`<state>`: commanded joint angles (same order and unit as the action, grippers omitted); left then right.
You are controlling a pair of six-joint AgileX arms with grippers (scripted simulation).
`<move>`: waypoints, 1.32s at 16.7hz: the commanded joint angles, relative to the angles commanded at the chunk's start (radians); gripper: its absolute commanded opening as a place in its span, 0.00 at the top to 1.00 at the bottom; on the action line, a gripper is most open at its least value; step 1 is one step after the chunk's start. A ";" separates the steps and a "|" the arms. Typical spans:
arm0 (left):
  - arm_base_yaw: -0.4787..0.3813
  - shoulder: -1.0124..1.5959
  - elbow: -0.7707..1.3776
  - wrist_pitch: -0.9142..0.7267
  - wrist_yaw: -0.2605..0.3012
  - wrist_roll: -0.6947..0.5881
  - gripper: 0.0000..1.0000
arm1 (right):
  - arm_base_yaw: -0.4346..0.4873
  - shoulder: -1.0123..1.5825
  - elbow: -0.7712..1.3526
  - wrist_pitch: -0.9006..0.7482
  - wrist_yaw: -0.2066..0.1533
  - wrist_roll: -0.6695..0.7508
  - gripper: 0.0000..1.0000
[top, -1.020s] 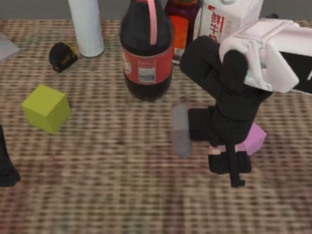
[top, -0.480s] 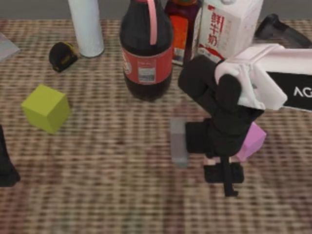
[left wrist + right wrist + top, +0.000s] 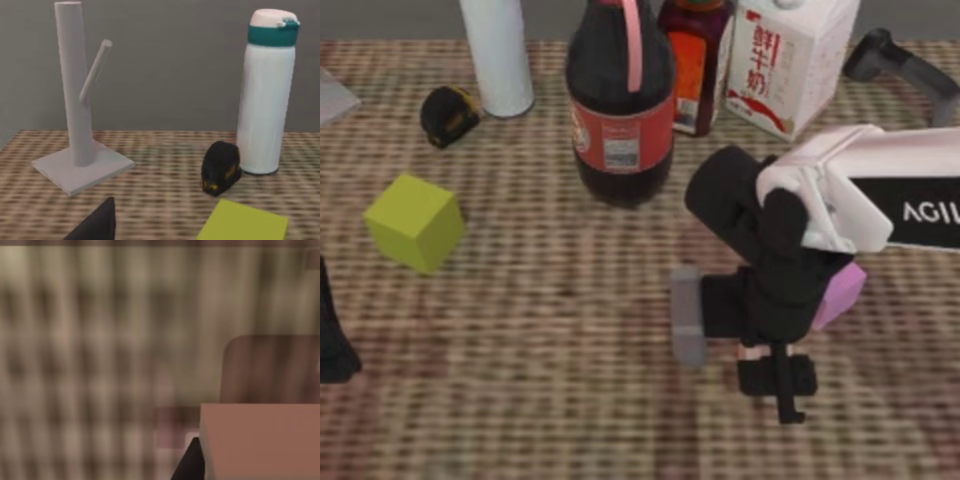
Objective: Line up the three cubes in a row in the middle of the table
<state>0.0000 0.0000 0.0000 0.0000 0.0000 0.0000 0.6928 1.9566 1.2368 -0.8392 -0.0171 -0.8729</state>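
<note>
My right gripper [image 3: 767, 362] hangs over the table [image 3: 570, 400] right of centre, shut on the small peach cube [image 3: 751, 352]. The right wrist view shows that cube [image 3: 260, 442] beside one dark finger [image 3: 192, 467], its shadow on the mat below. Just behind it the pink cube [image 3: 842, 292] rests on the table, half hidden by the arm. The yellow-green cube [image 3: 415, 222] sits far left, also in the left wrist view [image 3: 245, 222]. My left gripper [image 3: 332, 345] is parked at the left edge, open, with one finger [image 3: 97, 225] showing.
Along the back stand a white bottle [image 3: 498, 55], a black-and-yellow tape measure [image 3: 448, 115], a cola bottle [image 3: 620, 100], an orange-labelled bottle [image 3: 695, 60], a milk carton [image 3: 785, 60] and a dark object [image 3: 905, 65]. A white stand [image 3: 75, 130] is at the back left.
My right gripper has moved toward the front of the table with the peach cube, uncovering the milk carton. The pink and yellow-green cubes and the left arm have not moved.
</note>
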 joint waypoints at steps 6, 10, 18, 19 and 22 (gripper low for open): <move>0.000 0.000 0.000 0.000 0.000 0.000 0.00 | 0.000 0.000 0.000 0.000 0.000 0.000 0.47; 0.000 0.000 0.000 0.000 0.000 0.000 0.00 | 0.000 0.000 0.000 0.000 0.000 0.000 0.17; 0.000 0.000 0.000 0.000 0.000 0.000 0.00 | 0.000 0.000 0.000 0.000 0.000 0.000 0.00; 0.000 0.000 0.000 0.000 0.000 0.000 0.00 | 0.000 0.000 0.000 0.000 0.000 0.000 0.00; 0.000 0.000 0.000 0.000 0.000 0.000 0.00 | 0.000 -0.002 0.003 -0.004 0.000 -0.001 0.00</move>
<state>0.0000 0.0000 0.0000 0.0000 0.0000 0.0000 0.6923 1.9550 1.2403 -0.8427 -0.0170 -0.8740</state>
